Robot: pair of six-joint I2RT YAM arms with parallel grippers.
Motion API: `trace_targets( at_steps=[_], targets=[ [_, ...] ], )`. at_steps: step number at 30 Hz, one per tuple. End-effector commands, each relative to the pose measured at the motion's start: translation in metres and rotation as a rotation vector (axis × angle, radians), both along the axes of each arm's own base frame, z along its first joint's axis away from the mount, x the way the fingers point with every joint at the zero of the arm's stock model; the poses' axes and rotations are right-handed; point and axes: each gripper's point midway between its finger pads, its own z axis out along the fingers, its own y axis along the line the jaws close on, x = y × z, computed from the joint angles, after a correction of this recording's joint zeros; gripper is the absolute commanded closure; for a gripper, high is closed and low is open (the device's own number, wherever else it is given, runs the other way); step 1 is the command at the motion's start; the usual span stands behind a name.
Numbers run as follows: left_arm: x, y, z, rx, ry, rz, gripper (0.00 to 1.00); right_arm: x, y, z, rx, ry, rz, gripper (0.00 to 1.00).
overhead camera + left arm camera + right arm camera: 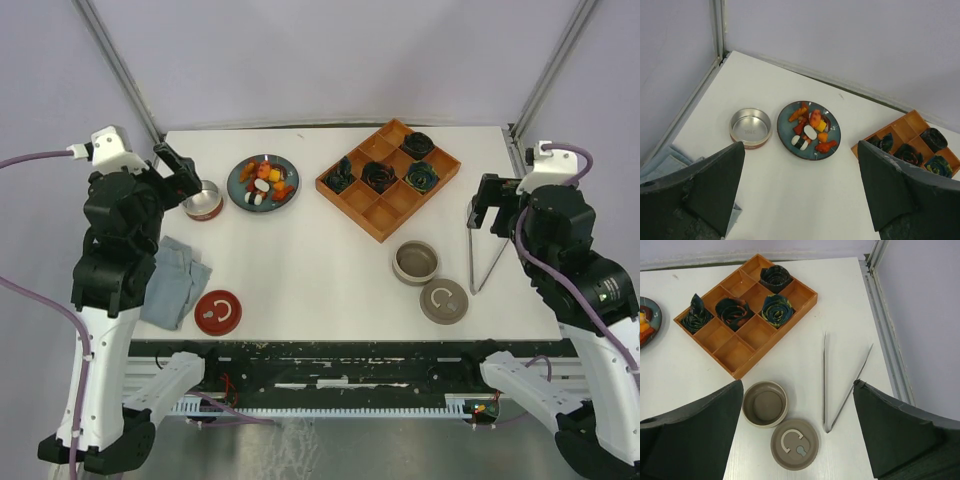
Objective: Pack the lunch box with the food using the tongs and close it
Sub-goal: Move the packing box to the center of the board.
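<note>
The food [264,181] is small orange, red, white and yellow pieces heaped on a blue-grey plate [240,190] at the back left; it shows again as the food [810,129] in the left wrist view. The tongs [470,250] lie flat at the right edge as a narrow V with its joined end toward me, and the tongs [824,385] show below the right wrist. Two round boxes stand open: a steel one [203,200] and a taupe one [415,261]. I cannot tell which is the lunch box. My left gripper [185,180] is open beside the steel box. My right gripper [488,215] is open over the tongs' far ends.
A red lid [218,312] lies near the front left, and a taupe lid [444,301] near the taupe box. An orange divided tray [385,215] holds dark coiled rosettes [380,175]. A blue-grey cloth [175,280] lies at the left edge. Frame posts rise at both back corners.
</note>
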Motion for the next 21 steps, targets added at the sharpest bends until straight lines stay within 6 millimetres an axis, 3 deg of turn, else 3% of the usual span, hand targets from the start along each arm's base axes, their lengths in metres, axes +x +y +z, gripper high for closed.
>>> trace_targets(
  at_steps=[1,6,13,18,21],
  targets=[
    [0.006,-0.002,-0.005,0.005,-0.01,-0.021,0.01,0.014,0.01,-0.011,0.07,0.011,0.011,0.01],
    [0.018,-0.02,-0.042,-0.037,0.074,-0.115,0.01,0.035,0.03,-0.045,0.132,0.1,0.072,0.01],
    [0.036,-0.075,-0.123,-0.182,0.217,-0.361,0.01,0.07,0.052,-0.119,0.206,0.384,0.113,0.01],
    [0.025,-0.119,-0.189,-0.23,0.376,-0.527,0.01,0.092,0.064,-0.18,0.25,0.604,0.136,0.01],
    [0.01,-0.145,-0.221,-0.246,0.46,-0.615,0.01,0.095,0.082,-0.213,0.311,0.739,0.213,0.01]
  ],
)
